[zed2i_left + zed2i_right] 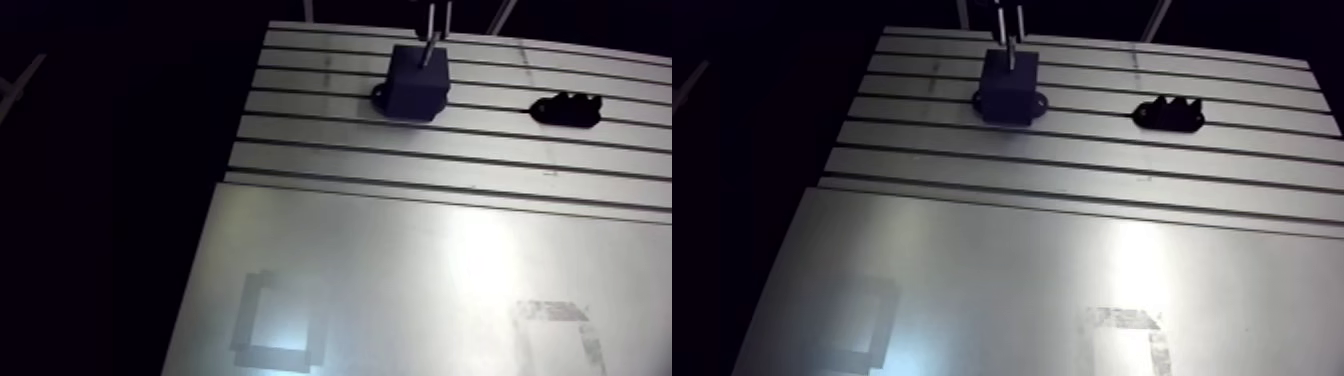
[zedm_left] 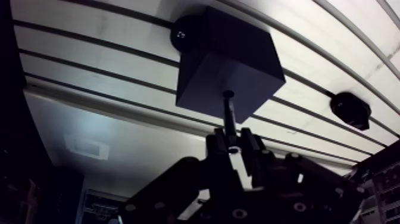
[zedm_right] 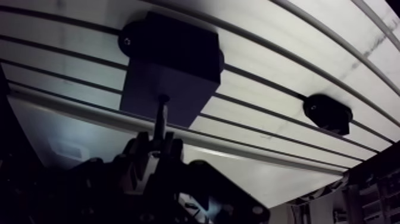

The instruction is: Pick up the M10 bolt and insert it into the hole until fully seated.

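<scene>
**M10 bolt [image 2: 229, 116] picked, tip at the block [image 2: 229, 59], not seated**

Arm view:
- Dark block sits on the far part of the slotted desk [image 1: 400, 150], about mid-width.
- End effector [image 1: 436, 20] comes down right over the block. A thin shank reaches from it to the block's top face.
- A black fixture [image 1: 566, 109] lies to the right of the block, well apart from it, with nothing in it that I can make out.
- Near part of the desk is a smooth plate with two taped squares [image 1: 280, 325]. Neither matters for this step.
- Fingers are too small here to read the grip.

Wrist view:
- Fingers are drawn close together and pinch the bolt by its upper end, with the shank pointing away from them toward the block.
- The bolt's tip meets a small dark spot on the block's top face, which I take to be the hole. I can't tell whether the tip is just touching or already a little way in.
- Most of the shank shows between the fingers and the block.
- The shank looks roughly square to the face, though the wide-angle curve makes that uncertain.

Status, my read:
- Done: pick, carry, line-up over the hole.
- Left: nearly the full push down until the head bottoms on the block, then let go and back off.
</scene>
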You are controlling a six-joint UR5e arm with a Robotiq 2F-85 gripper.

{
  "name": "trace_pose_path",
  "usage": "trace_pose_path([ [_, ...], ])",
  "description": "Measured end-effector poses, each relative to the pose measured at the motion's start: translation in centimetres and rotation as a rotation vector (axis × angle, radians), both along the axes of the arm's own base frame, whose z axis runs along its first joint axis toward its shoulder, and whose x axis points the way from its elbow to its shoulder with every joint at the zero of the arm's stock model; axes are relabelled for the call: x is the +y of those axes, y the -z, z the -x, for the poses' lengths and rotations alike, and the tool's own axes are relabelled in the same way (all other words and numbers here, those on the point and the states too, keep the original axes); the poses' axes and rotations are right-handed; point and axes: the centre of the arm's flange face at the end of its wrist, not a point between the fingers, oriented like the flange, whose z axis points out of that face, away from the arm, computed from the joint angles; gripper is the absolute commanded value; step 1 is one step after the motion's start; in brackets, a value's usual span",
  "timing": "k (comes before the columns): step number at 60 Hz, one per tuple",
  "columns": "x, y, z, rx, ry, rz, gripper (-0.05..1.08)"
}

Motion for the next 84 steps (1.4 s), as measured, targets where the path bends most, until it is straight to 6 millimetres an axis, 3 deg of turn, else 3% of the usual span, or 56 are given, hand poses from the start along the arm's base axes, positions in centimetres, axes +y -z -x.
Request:
trace_pose_path([
  [84,-0.05,0.39,0.40,0.010,0.001,0.000,1.08],
])
